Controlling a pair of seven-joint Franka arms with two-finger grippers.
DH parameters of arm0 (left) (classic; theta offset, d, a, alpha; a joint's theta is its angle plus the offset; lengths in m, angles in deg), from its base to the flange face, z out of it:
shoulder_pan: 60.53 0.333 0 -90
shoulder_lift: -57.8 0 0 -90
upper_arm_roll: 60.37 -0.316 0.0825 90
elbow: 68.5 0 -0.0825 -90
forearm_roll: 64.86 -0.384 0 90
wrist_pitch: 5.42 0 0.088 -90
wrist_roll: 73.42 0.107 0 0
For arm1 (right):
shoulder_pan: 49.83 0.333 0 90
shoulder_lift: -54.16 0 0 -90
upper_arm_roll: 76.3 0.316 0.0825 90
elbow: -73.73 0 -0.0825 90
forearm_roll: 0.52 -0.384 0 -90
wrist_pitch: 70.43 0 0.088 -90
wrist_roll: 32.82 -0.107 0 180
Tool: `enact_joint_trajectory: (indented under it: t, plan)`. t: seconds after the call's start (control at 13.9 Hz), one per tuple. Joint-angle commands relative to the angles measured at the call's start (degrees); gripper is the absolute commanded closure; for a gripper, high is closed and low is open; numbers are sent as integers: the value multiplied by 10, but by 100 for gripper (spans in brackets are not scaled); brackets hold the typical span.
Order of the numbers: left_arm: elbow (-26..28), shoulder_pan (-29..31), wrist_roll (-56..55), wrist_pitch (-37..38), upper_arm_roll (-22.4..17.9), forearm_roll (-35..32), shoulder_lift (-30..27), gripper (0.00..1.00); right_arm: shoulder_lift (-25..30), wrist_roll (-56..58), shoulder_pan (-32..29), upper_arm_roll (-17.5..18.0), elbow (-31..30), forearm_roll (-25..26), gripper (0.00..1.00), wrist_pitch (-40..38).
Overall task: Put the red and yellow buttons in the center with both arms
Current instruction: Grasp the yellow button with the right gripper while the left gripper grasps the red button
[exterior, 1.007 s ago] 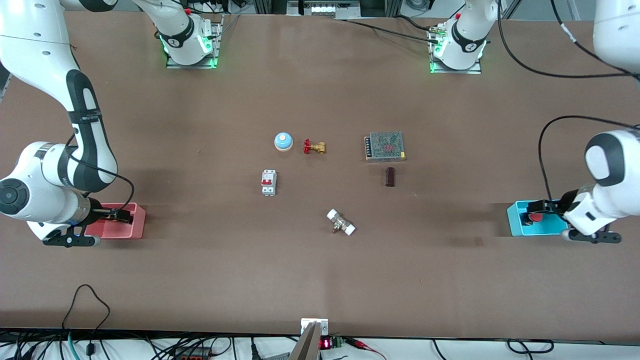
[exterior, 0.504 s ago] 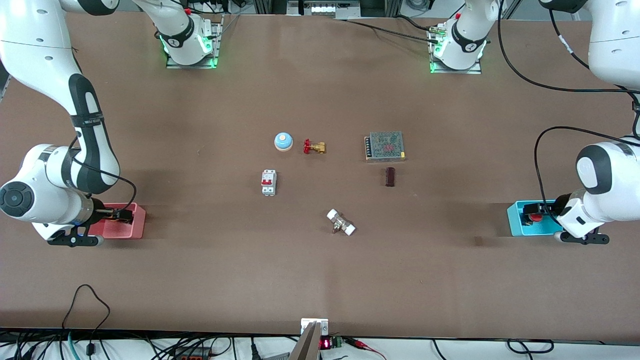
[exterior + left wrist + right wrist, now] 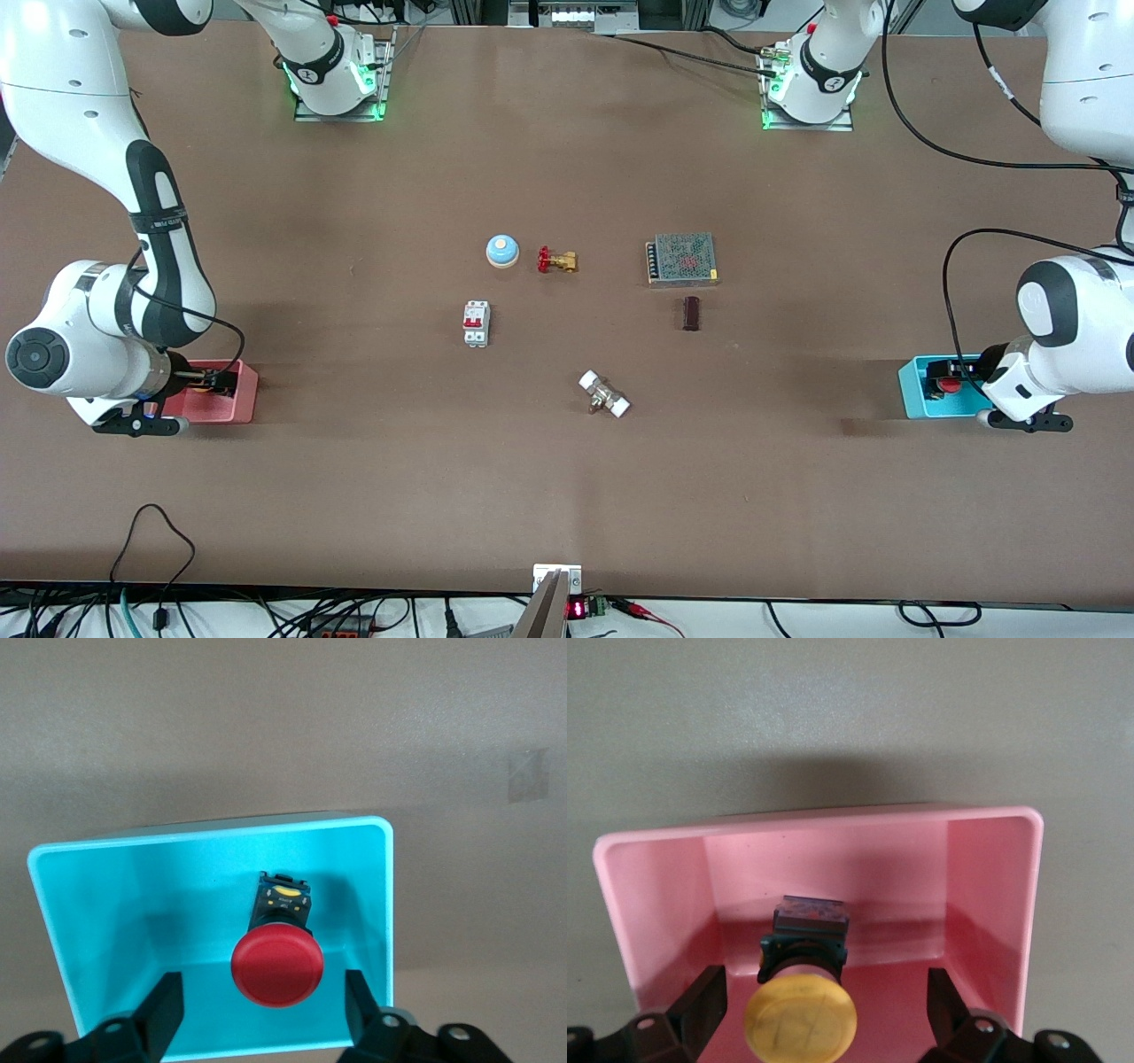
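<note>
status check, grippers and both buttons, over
Left gripper open astride red button in cyan bin. Right gripper open astride yellow button in pink bin. Neither gripped.

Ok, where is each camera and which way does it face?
Front view: high across the table, facing both arms; shows cyan bin and pink bin.
Left wrist view: on the left arm, looking into the cyan bin at the red button; open left gripper straddles it.
Right wrist view: into the pink bin; open right gripper straddles the yellow button.
</note>
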Motion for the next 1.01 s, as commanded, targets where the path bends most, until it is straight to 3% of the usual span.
enact_joint_trajectory:
  t: [0.0,0.22,0.36,0.58,0.94]
  plan:
    - [-4,-1,3,-3,-1,-7,2,36,-11,-2,-6,6,14,-1,2,1]
    - [-5,-3,2,-3,-1,-6,2,45,-14,4,-6,6,14,-1,18,14]
    - [-5,-3,1,-3,-1,-6,1,53,-14,22,-7,6,14,-1,53,15]
    - [-5,-4,1,-3,-1,-6,-3,69,-13,30,-8,6,14,0,84,14]
    - [-4,-4,9,26,-1,-9,-50,74,-7,55,-8,7,39,-1,88,4]
